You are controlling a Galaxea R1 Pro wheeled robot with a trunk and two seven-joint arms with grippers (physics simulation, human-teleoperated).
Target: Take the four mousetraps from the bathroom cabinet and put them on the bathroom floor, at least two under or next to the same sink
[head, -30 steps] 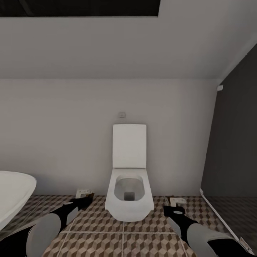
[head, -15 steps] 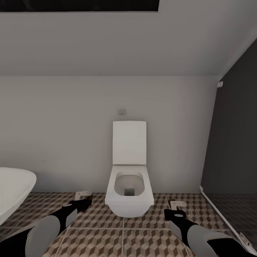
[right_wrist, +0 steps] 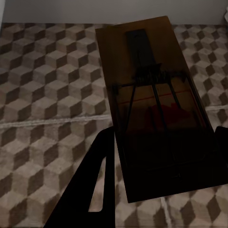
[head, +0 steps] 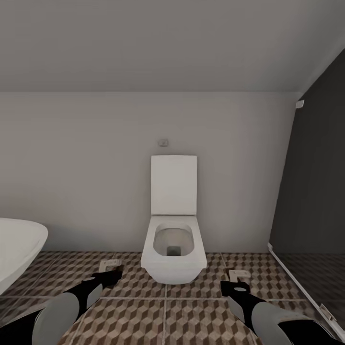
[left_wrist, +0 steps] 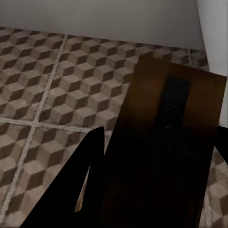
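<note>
Both your grippers, left (head: 114, 276) and right (head: 229, 286), low in frame, each clamp a mousetrap (left_wrist: 164, 147) (right_wrist: 154, 104) above bathroom floor (head: 165, 318), flanking the toilet (head: 173, 239).

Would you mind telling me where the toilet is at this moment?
In the head view the toilet stands centre frame against the back wall, lid raised, on the bathroom floor, with the left gripper and right gripper on either side.

The sink (head: 19, 249) is cut off by the head view's left edge.
</note>
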